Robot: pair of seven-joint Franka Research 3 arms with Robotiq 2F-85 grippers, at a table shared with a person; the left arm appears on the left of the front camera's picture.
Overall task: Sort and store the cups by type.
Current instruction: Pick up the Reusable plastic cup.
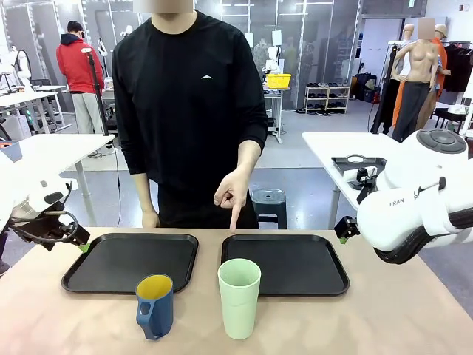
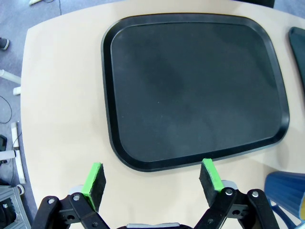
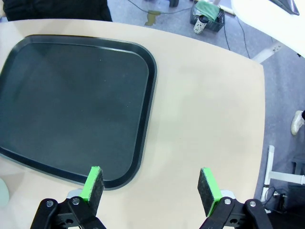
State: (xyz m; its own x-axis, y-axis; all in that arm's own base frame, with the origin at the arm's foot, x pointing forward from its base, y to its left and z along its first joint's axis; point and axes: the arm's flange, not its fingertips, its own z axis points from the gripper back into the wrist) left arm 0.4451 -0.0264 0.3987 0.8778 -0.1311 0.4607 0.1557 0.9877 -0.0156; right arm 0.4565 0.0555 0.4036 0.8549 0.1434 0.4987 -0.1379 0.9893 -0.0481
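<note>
- Tan table point(image 1: 399, 318) w/ 2 black trays on it, side by side, narrow gap btwn them.
- L tray point(image 1: 129, 262) & R tray point(image 1: 288, 265): matte, raised rims, rounded corners.
- Person point(image 1: 188, 111) in black long-sleeve top stands at far edge, behind the gap.
- Grey stool point(image 1: 268, 198) just behind, on floor.
- Bkgd: L white table point(image 1: 52, 151), R white table point(image 1: 347, 148), yellow bin point(image 1: 278, 80), shoe rack point(image 1: 327, 97), 2nd person point(image 1: 80, 70) in red jacket.

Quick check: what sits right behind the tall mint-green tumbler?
The right-hand black plastic tray, its surface bare; a person's hand points a finger down at its far rim. The pale mint-green tumbler covers part of the tray's near rim.
</note>
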